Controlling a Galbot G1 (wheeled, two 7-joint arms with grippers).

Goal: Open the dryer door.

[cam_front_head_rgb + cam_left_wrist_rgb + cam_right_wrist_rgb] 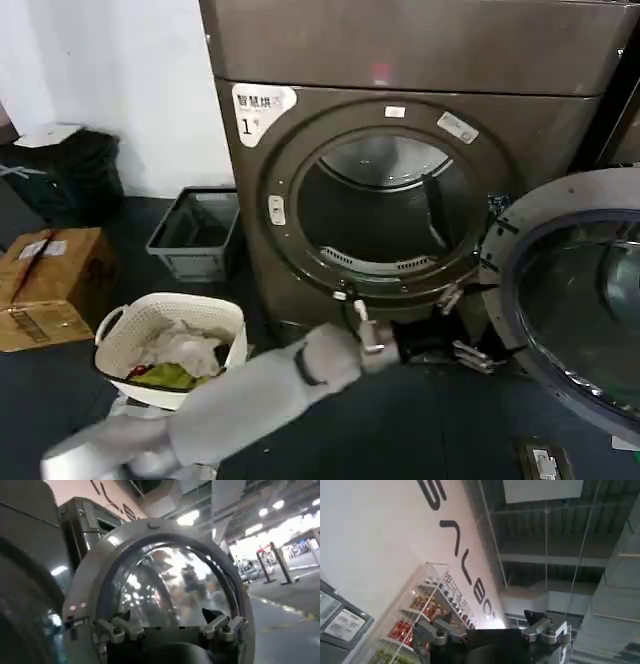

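the dryer door (575, 300) stands swung wide open, hanging off the right side of the dryer (400, 150), its broad chrome rim circling dark tinted glass that catches pale reflections. the left gripper (470, 325) reaches across from the robot's grey left arm (250, 395) and sits low in front of the machine, just below the drum opening, with the door's near edge immediately beyond its fingertips. from the head camera both fingers point right toward the door rim; the fingers are spread apart, and whether either touches the rim cannot be told.

in the left wrist view the same door (165, 585) fills the space right ahead of the left gripper (170, 625), its shiny rim arching over glass full of ceiling-light glare, the two fingers parted with nothing between them.

the bronze-grey dryer carries a white sticker (262, 108) marked "1" up and to the left of the gripper, and its round opening (385, 205) shows a metal drum. behind the arm, a white laundry basket (170, 345) holds crumpled clothes.

the right gripper (492, 627) points up toward a ceiling and a lettered wall, fingers apart and holding nothing.
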